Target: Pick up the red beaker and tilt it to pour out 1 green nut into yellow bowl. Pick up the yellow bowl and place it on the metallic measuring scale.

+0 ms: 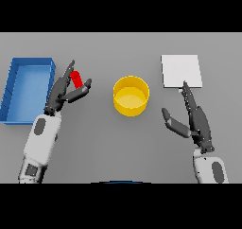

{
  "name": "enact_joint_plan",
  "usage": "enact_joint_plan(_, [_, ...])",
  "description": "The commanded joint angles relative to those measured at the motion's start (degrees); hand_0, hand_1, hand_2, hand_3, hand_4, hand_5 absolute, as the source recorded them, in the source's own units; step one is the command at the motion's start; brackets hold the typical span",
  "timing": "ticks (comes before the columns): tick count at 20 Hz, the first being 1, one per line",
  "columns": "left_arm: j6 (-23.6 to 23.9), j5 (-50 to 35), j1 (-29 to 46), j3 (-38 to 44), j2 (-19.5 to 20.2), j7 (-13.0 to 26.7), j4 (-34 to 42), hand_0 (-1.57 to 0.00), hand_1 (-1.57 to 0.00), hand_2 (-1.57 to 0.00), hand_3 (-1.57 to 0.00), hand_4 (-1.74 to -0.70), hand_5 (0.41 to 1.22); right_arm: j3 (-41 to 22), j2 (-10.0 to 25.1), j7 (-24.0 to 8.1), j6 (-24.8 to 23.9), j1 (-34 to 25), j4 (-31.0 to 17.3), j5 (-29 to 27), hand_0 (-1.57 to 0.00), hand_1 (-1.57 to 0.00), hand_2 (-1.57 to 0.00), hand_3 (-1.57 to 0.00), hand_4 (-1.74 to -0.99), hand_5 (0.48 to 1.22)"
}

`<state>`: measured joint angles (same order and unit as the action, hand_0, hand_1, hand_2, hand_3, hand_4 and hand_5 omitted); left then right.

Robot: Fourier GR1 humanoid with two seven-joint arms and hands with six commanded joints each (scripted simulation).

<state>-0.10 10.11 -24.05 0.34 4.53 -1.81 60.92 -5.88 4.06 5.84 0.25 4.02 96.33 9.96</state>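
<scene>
Between the left hand's (64,92) open fingers and thumb stands the red beaker (77,78), ungripped.

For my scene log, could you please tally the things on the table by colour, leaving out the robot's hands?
Red: 1, the red beaker
Yellow: 1, the yellow bowl
Blue: 1, the blue tray
White-grey: 1, the measuring scale
Total: 4
</scene>
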Motion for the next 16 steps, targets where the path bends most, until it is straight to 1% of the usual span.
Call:
enact_joint_plan(1, [-0.17,-0.07,-0.56,0.24,0.14,-1.05,-0.96,0.0,0.0,0.0,0.0,-1.2,0.669,0.79,0.67,-0.62,-0.2,-0.45,-0.04,-0.22,0.0,0.0,0.0,0.0,-1.234,0.635])
enact_joint_plan(4, [1.18,0.2,-3.72,1.45,-0.11,-2.2,-5.36,0.0,0.0,0.0,0.0,-1.22,0.678,1.12,1.16,-0.4,0.04,-0.34,-0.36,-0.4,0.0,0.0,0.0,0.0,-1.241,0.641])
enact_joint_plan(5, [1.07,-0.21,-4.48,1.92,-0.34,-3.53,-6.61,0.0,0.0,0.0,0.0,-1.23,0.687,0.74,0.67,-0.82,-0.21,-0.18,0.24,-0.25,0.0,0.0,0.0,0.0,-1.242,0.642])
enact_joint_plan(6, [1.04,-0.94,-5.02,2.67,-0.64,-4.89,-7.72,0.0,0.0,0.0,0.0,-1.25,0.695,0.7,0.42,-0.37,-0.11,0.54,0.28,-0.5,0.0,0.0,0.0,0.0,-1.245,0.642])
enact_joint_plan(8, [1.0,-2.48,-6.12,4.09,-1.78,-7.97,-9.92,0.0,0.0,0.0,0.0,-1.29,0.708,1.32,0.82,-1.08,-0.12,-0.69,0.03,-0.95,0.0,0.0,0.0,0.0,-1.246,0.645])
enact_joint_plan(9, [1.13,-2.93,-6.59,4.72,-2.32,-9.06,-11.71,0.0,0.0,-0.01,0.0,-1.3,0.719,1.1,0.71,-0.8,-0.2,-0.5,0.73,-0.84,0.0,0.0,0.0,0.0,-1.246,0.646])
enact_joint_plan(10, [1.26,-3.25,-7.3,5.37,-2.5,-9.66,-13.31,0.0,-0.01,-0.05,-0.04,-1.33,0.738,1.22,0.85,-0.87,-0.14,-0.49,0.72,-0.94,0.0,0.0,0.0,0.0,-1.244,0.644])
enact_joint_plan(11, [1.77,-3.59,-7.98,6.11,-2.75,-10.82,-14.65,-0.08,-0.09,-0.16,-0.13,-1.36,0.761,1.24,0.94,-1.5,-0.21,-0.68,0.4,-0.73,0.0,0.0,0.0,0.0,-1.242,0.645])
enact_joint_plan(12, [2.51,-3.45,-8.32,6.14,-3.72,-12.13,-15.71,-0.21,-0.23,-0.29,-0.25,-1.4,0.787,1.11,0.8,-1.09,-0.12,-0.22,0.41,-0.75,0.0,0.0,0.0,0.0,-1.24,0.645])
enact_joint_plan(13, [4.13,-3.23,-8.79,6.57,-4.22,-12.72,-16.53,-0.38,-0.41,-0.46,-0.52,-1.41,0.874,1.09,0.74,-0.82,-0.23,-0.09,0.3,-0.61,0.0,0.0,0.0,0.0,-1.236,0.647])
enact_joint_plan(14, [6.16,-2.45,-9.7,6.91,-4.07,-12.13,-17.72,-0.55,-0.59,-0.66,-0.73,-1.47,0.943,0.92,0.45,-1.35,-0.37,-0.23,0.54,-0.57,0.0,0.0,0.0,0.0,-1.237,0.648])
enact_joint_plan(15, [7.66,-1.07,-9.89,6.33,-3.84,-11.52,-18.31,-0.76,-0.78,-0.84,-0.88,-1.52,0.999,0.83,0.25,-0.98,-0.39,0.06,0.34,-0.54,0.0,0.0,0.0,0.0,-1.239,0.648])
enact_joint_plan(16, [8.38,0.43,-10.07,5.48,-3.64,-10.84,-17.83,-0.92,-0.94,-0.99,-0.98,-1.56,1.043,0.7,0.44,-0.68,-0.2,0.62,0.87,-0.48,0.0,0.0,0.0,0.0,-1.239,0.648])
